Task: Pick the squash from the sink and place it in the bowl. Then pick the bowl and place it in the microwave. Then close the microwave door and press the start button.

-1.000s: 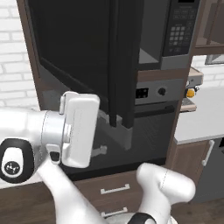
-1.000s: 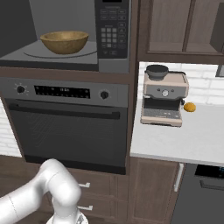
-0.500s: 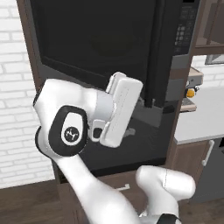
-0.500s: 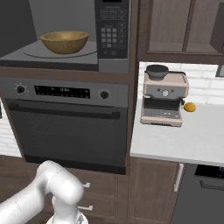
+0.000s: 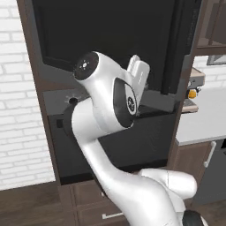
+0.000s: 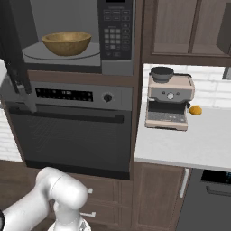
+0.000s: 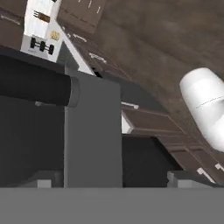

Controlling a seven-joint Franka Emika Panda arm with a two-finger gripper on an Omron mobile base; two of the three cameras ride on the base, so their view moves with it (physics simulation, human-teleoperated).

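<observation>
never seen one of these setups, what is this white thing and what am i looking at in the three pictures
The white thing is a robot arm on a base that can drive, in a rendered kitchen. Two pictures come from cameras on that base, one behind the arm to its left and one to its right. The third comes from a camera on the hand, so it looks tilted.

In the right base view, a wooden bowl sits inside the microwave, beside its keypad. The microwave door stands open at the left edge. Below is a larger oven. On the white counter stand a coffee machine and a small orange thing.

In the left base view, the arm is raised in front of the door's dark panel.

The gripper is open and holds nothing.
</observation>
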